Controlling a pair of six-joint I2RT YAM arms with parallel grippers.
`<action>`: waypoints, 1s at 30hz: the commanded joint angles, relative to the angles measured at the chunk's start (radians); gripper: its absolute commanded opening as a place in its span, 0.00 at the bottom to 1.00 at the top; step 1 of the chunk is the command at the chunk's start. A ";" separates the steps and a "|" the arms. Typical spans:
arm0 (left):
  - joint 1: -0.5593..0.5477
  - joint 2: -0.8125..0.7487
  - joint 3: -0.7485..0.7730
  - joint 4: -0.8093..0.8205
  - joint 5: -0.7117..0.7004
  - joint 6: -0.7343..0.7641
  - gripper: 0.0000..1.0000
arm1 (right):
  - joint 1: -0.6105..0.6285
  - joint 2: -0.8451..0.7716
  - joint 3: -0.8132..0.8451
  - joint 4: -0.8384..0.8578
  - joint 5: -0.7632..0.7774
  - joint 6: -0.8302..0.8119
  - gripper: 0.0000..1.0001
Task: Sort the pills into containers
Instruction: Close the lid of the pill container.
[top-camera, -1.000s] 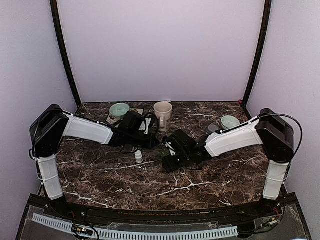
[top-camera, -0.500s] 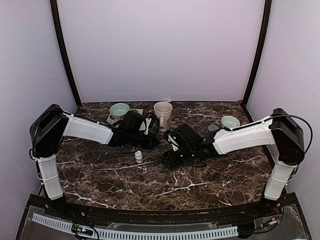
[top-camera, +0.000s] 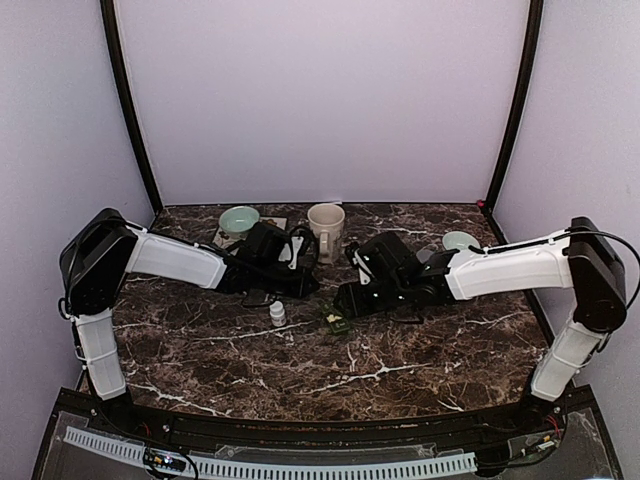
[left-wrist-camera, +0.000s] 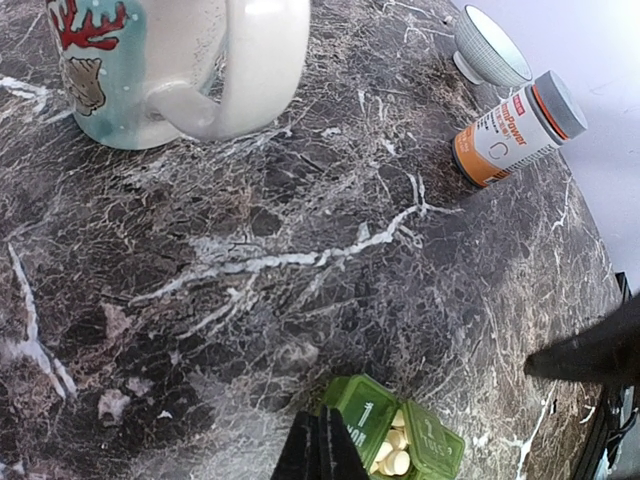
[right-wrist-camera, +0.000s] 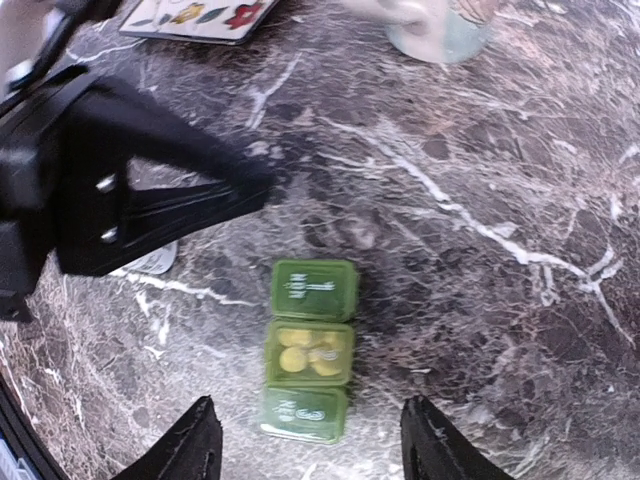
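- The right hand (right-wrist-camera: 308, 410) hangs over the desk (top-camera: 400, 370), released. In the right wrist view its two fingers (right-wrist-camera: 195, 445) stand wide apart at the bottom corners and grasp nothing.
- The pill box (right-wrist-camera: 310, 350) lies flat on the desk, low in the middle of that view. It sits between the two fingers in the picture and above them.
- The box is a green strip of three compartments. The upper and lower lids are down, and the middle one is open on round yellow pills (right-wrist-camera: 305, 355).
- White marks are printed on the closed lids, but they are too blurred to read.
- The left hand (left-wrist-camera: 320, 450) is clenched, its fingers pressed together with nothing between them. Its tip sits just beside the upper-left corner of the box, at the bottom edge of the left wrist view.
- A small white bottle (top-camera: 277, 314) stands on the desk, left of the box in the top view.
- A cream mug (left-wrist-camera: 170, 60) farther back shows red coral and a shell-like motif, handle toward the lens.
- An orange bottle (left-wrist-camera: 515, 130) stands upright at the upper right; its label reads partly "Power".
- A ribbed bowl (left-wrist-camera: 490, 50) stands just beyond it.
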 joint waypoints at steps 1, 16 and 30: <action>0.006 -0.009 0.014 -0.008 0.029 0.024 0.00 | -0.056 0.020 -0.010 0.062 -0.069 0.071 0.60; 0.006 -0.003 0.011 -0.006 0.052 0.033 0.00 | -0.108 0.139 -0.013 0.168 -0.255 0.146 0.54; 0.004 -0.003 0.009 0.001 0.062 0.030 0.00 | -0.113 0.174 -0.023 0.184 -0.281 0.171 0.51</action>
